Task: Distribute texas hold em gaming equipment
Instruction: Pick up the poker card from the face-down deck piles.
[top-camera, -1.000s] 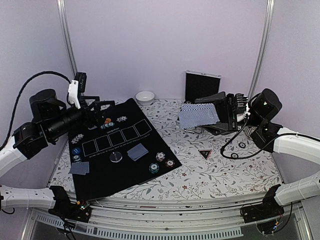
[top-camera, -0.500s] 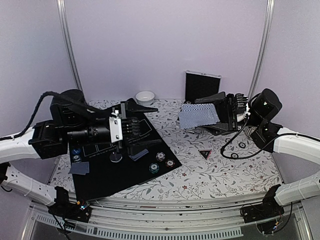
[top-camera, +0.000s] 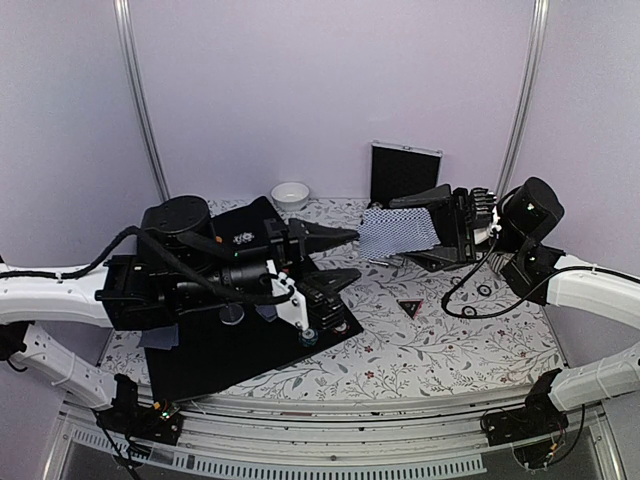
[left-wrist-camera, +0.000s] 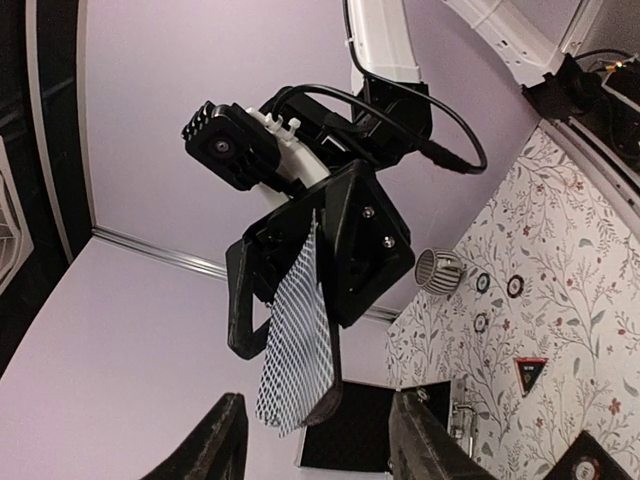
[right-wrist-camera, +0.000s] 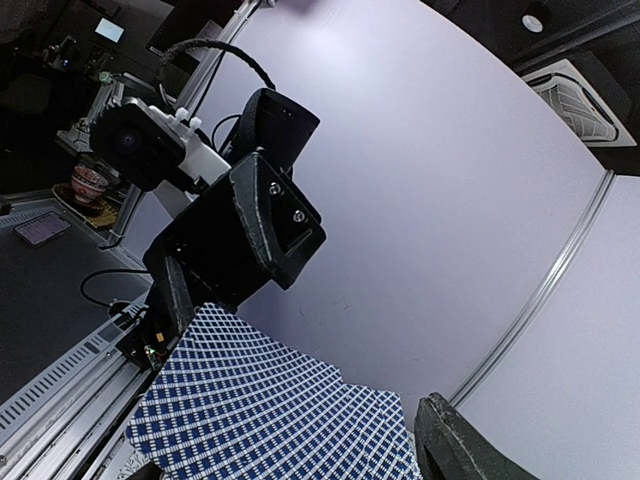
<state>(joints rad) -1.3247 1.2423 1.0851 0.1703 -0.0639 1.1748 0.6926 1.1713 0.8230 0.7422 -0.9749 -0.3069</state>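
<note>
Cards (top-camera: 395, 232), fanned with blue-grey backs showing, sit clamped in the right gripper (top-camera: 432, 228) above the table's far right; left gripper (top-camera: 338, 258) hovers over the black mat (top-camera: 210, 362), jaws apart and empty; triangular marker (top-camera: 410, 307) lies on the floral cloth (top-camera: 430, 352).

The mat (top-camera: 200, 365) lies on the left of the worktop (top-camera: 440, 350), the triangular marker (top-camera: 410, 307) to its right. At the far edge stand the bowl (top-camera: 290, 195) and, right of it, the case (top-camera: 405, 172), with playing cards (top-camera: 398, 230) before it.
</note>
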